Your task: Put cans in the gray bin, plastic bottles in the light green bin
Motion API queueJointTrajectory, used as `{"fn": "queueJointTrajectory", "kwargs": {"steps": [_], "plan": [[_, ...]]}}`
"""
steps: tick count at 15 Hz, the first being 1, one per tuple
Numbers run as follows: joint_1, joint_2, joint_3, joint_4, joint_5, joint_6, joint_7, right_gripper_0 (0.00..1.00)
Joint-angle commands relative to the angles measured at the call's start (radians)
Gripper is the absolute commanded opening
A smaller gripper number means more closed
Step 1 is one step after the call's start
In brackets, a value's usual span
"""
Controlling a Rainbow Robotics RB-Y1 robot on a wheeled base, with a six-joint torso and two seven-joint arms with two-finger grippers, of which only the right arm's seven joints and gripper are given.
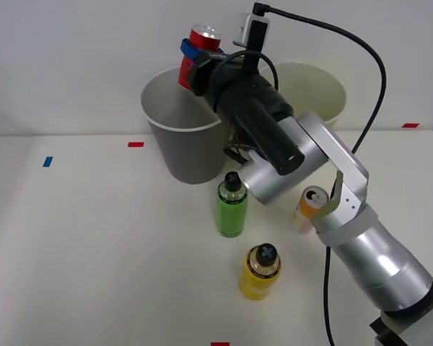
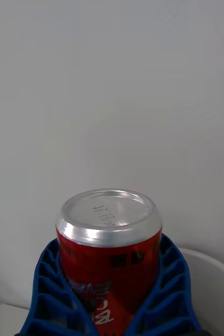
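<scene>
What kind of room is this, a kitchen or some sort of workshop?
Probably a robotics test lab: a bare white table with coloured tape marks, a plain wall, and two sorting bins, with the red can held in the pincer above the gray bin.

Red can [image 2: 109, 247]: glossy painted metal, brushed silver top. Claw [image 2: 112, 294]: blue ribbed plastic fingers [image 2: 49, 294], matt. Beside the gray bin [image 1: 184, 137], matt plastic with a smooth wall: green bottle [image 1: 232, 209] and yellow bottle [image 1: 260, 272], glossy plastic. Tabletop [image 1: 94, 238]: matt white. Arm [image 1: 375, 259]: satin metal.
</scene>
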Motion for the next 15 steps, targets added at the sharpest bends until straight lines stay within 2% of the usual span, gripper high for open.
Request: {"fn": "queueJointTrajectory", "kwargs": {"steps": [1,11,12,13,14,15], "plan": [[-0.017,-0.016,0.047,0.021,-0.001,0.001,0.019,0.00],[-0.044,-0.034,0.066,0.021,-0.001,0.001,0.037,0.00],[-0.045,-0.030,0.066,0.021,-0.001,0.001,0.036,0.15],[-0.044,-0.027,0.066,0.021,-0.001,0.001,0.034,0.48],[-0.044,-0.024,0.066,0.020,-0.001,0.015,0.033,0.88],[-0.044,-0.019,0.066,0.021,-0.001,0.016,0.031,1.00]]}}
